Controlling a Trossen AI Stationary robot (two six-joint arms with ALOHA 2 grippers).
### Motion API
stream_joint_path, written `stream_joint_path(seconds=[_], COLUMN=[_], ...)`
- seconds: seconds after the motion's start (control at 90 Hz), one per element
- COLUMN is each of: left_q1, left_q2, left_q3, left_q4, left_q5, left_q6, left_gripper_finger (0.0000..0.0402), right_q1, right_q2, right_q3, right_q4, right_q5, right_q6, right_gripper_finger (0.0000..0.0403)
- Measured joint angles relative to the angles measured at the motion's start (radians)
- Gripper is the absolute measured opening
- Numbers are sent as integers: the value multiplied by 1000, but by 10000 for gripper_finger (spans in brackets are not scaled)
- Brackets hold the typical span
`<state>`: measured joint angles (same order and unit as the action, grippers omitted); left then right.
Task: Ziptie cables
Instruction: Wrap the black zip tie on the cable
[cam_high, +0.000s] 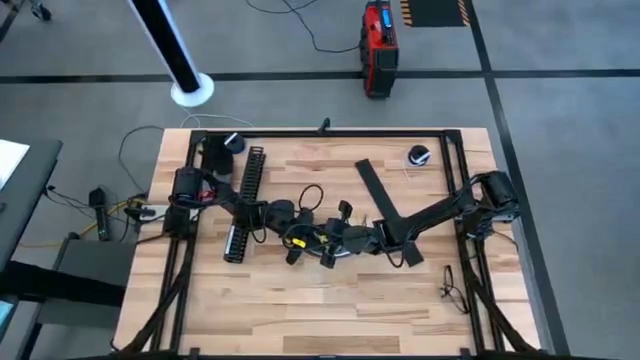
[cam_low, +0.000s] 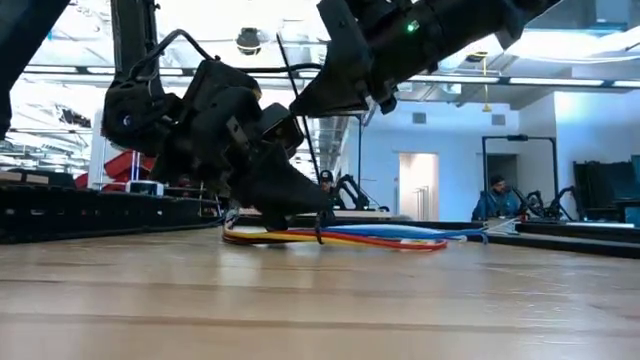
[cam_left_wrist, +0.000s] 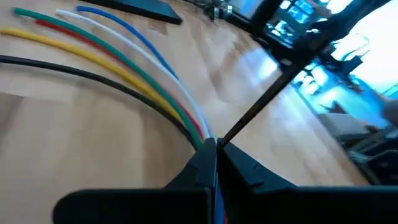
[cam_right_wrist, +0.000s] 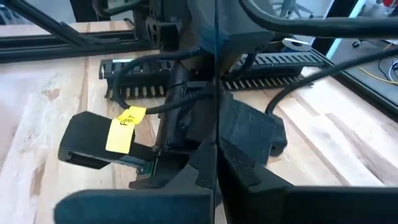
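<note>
Centrally, 2 end effectors, left (cam_high: 291, 232) & right (cam_high: 335, 243), both pinched closed on 1 zip tie (cam_left_wrist: 273, 99) by 6 cables (cam_left_wrist: 134, 68).

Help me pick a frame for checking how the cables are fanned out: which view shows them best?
The left wrist view: the cables spread as separate coloured strands converging at the left end effector. The low view shows them edge-on, flat on the table. The high view mostly hides them under the arms; the right wrist view shows none.

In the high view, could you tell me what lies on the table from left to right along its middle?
Comb-slotted black channel → left gripper → cables → right gripper → flat black strip.
</note>
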<state>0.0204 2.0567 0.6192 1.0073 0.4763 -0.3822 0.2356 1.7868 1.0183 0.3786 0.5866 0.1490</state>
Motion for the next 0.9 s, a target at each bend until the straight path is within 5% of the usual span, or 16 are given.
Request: stream_joint_path(seconds=[0.9], left_q1=[-45], left_q2=[-2], left_q3=[10], left_q4=[-68], left_q5=[-95], left_q6=[47], left_gripper_finger=[0], right_q1=[-8], right_q2=[-32], right_q3=[0], right_q4=[-9], right_q5=[-8], right_q6=[-10], right_gripper_finger=[0])
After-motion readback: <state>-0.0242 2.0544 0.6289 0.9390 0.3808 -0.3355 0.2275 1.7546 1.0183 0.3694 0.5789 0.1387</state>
